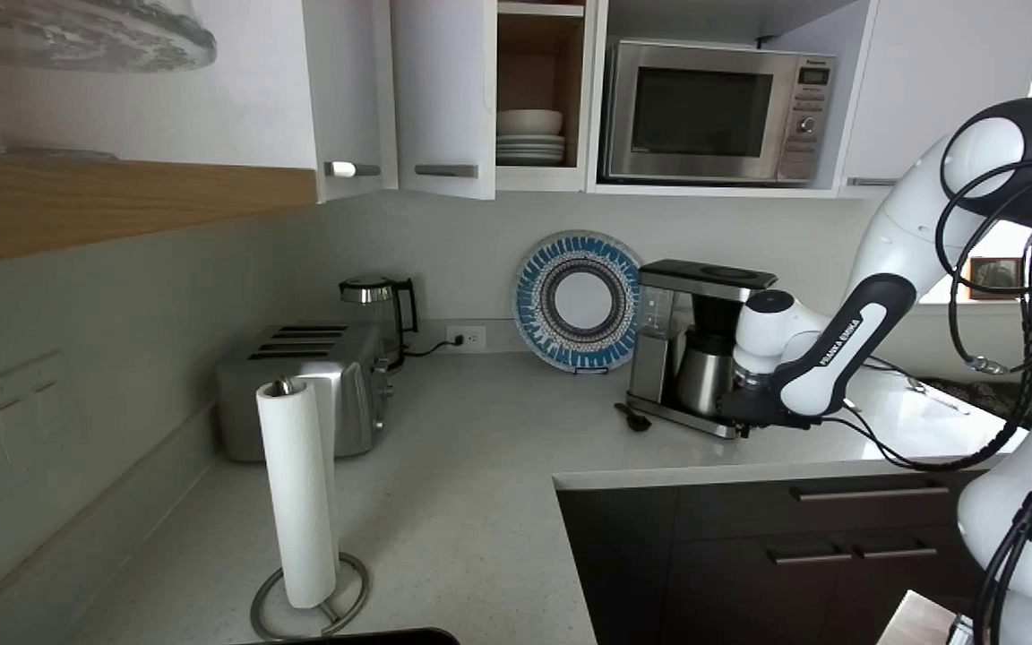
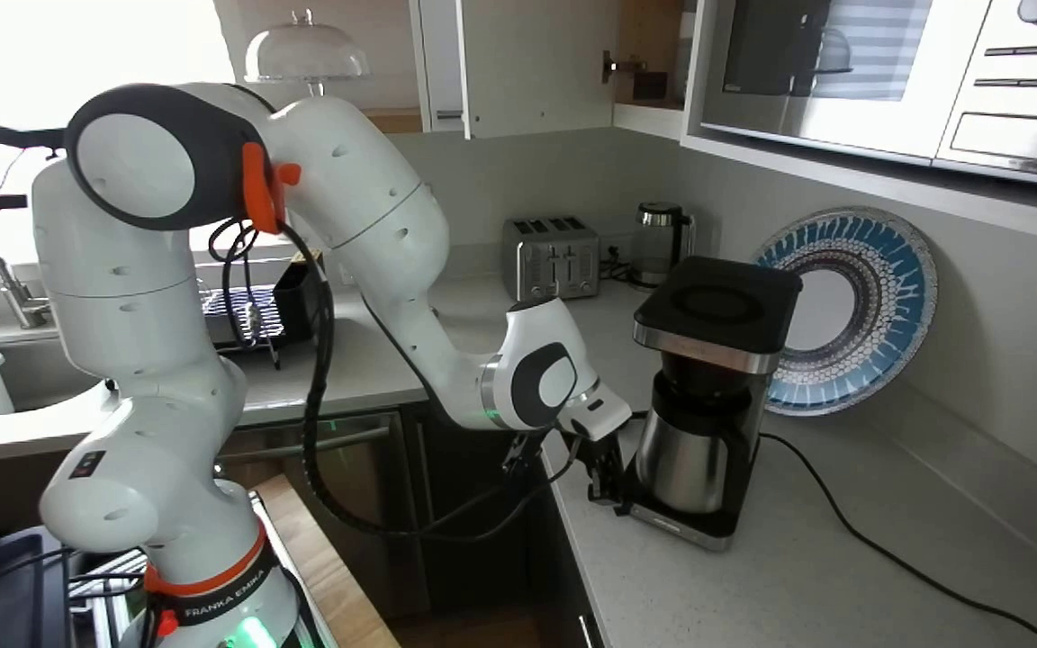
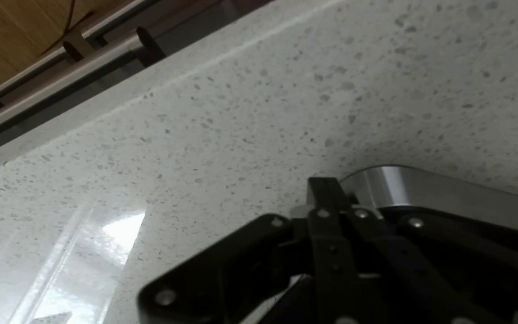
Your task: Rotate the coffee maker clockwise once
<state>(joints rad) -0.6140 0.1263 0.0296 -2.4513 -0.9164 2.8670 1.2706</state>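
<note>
Wrist view shows the closed gripper [image 3: 332, 188] beside the coffee maker [image 3: 457, 193].

Window [image 2: 86, 45] overexp., glare on ctr [image 3: 223, 153]

I stand in a kitchen; whether a home's or an office's I cannot tell. Just beside my claw [image 3: 334, 193] a coffee maker [image 2: 707, 396] stands on a pale speckled counter [image 1: 471, 502], with dark drawers [image 1: 740, 512] below. Higher than my claw, a microwave [image 1: 704, 112] sits among white cabinets [image 1: 928, 63], and a stack of plates [image 1: 529, 150] shows in an open one. Well apart from my claw stand a slotted toaster [image 2: 532, 265], a kettle [image 2: 653, 250], a paper towel roll [image 1: 292, 493] and a faucet [image 2: 13, 292].
</note>
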